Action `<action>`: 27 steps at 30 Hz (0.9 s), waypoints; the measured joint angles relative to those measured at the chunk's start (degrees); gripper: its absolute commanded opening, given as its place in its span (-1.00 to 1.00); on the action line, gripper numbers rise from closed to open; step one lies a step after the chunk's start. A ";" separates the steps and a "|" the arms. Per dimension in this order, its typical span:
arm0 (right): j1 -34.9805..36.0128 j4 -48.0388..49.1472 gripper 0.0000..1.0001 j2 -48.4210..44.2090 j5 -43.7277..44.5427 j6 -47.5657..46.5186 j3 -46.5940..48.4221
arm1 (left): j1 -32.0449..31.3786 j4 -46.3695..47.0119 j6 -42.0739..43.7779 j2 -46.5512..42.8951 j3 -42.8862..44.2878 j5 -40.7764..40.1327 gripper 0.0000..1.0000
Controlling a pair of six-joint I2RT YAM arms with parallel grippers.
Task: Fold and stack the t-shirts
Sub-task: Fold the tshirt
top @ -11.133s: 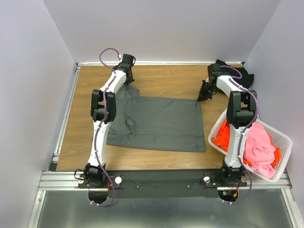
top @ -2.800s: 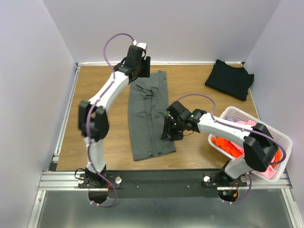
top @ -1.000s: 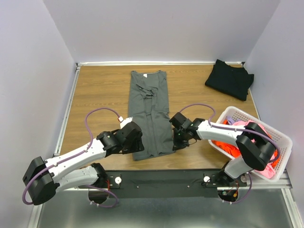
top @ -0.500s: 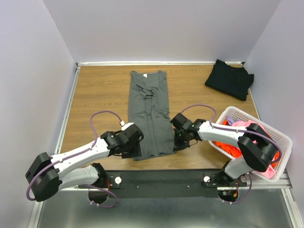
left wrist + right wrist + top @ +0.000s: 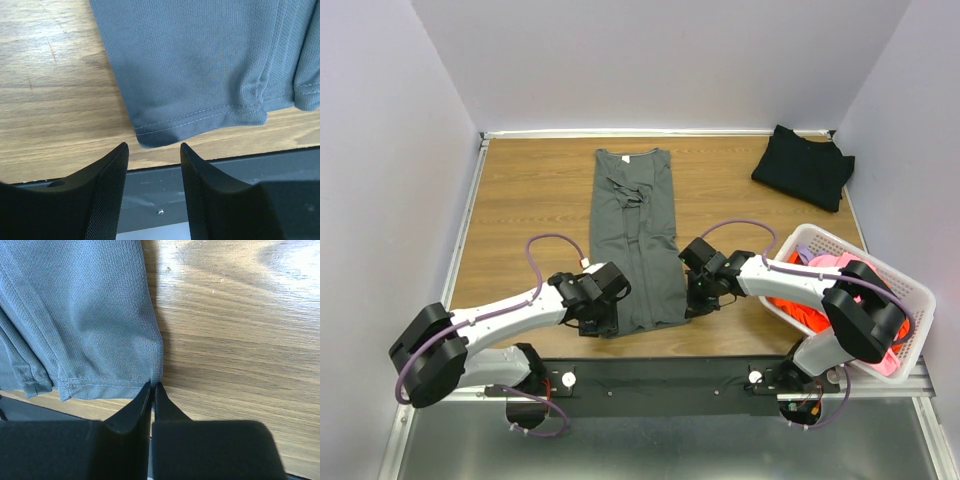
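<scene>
The dark grey t-shirt [image 5: 635, 235] lies folded lengthwise into a narrow strip running from the back of the table to its near edge. My left gripper [image 5: 605, 322] is low at the strip's near left corner. In the left wrist view it [image 5: 153, 146] stands open, with the hem corner [image 5: 155, 137] just beyond its fingertips [image 5: 120, 155]. My right gripper [image 5: 690, 308] is at the near right corner. In the right wrist view it [image 5: 152, 385] is shut, pinching that corner of the grey hem [image 5: 112, 380]. A folded black t-shirt [image 5: 803, 165] lies at the back right.
A white slatted basket [image 5: 917, 290] stands at the right, holding orange [image 5: 800, 308] and pink [image 5: 890, 355] shirts, with my right arm reaching across its left side. The black metal rail [image 5: 235, 165] runs along the table's near edge, right below the hem.
My left arm has slid right along the near edge up to the shirt's near left corner, and its jaws have narrowed a little. The right gripper has stayed shut at the right corner.
</scene>
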 measured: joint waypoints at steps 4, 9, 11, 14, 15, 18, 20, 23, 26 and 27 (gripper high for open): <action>0.00 0.00 -0.81 0.00 -0.02 0.00 0.00 | 0.00 -0.11 0.02 2.58 1.36 -0.22 0.04; 0.00 -0.07 -0.81 0.02 0.00 -0.04 0.11 | 0.00 0.46 0.04 4.42 2.12 -0.31 -0.01; 0.00 -0.17 -0.81 0.02 -0.02 -0.07 0.33 | 0.00 0.76 0.15 5.29 2.14 -0.31 -0.04; 0.00 -0.26 -0.81 0.02 -0.02 -0.07 0.59 | -0.04 1.42 0.20 7.32 2.14 -0.31 -0.07; 0.00 -0.24 -0.81 0.02 0.00 -0.09 0.61 | -0.13 1.51 0.17 7.67 2.12 -0.33 -0.08; 0.00 -0.35 -0.81 0.02 0.00 -0.13 0.66 | -0.39 1.57 0.13 8.26 2.16 -0.48 -0.31; 0.00 -0.42 -0.81 0.02 0.00 -0.42 0.70 | -0.42 1.55 0.37 8.72 2.36 -0.59 -0.40; 0.00 -0.42 -0.81 0.02 -0.02 -0.61 0.72 | -0.68 1.75 0.28 9.64 2.97 -0.66 -0.71; 0.00 -0.44 -0.83 0.02 0.00 -0.94 0.76 | -1.03 2.14 0.24 9.84 3.15 -0.68 -0.99; 0.00 -0.44 -0.85 0.02 0.00 -1.01 0.81 | -1.11 2.19 0.20 9.84 3.15 -0.70 -1.00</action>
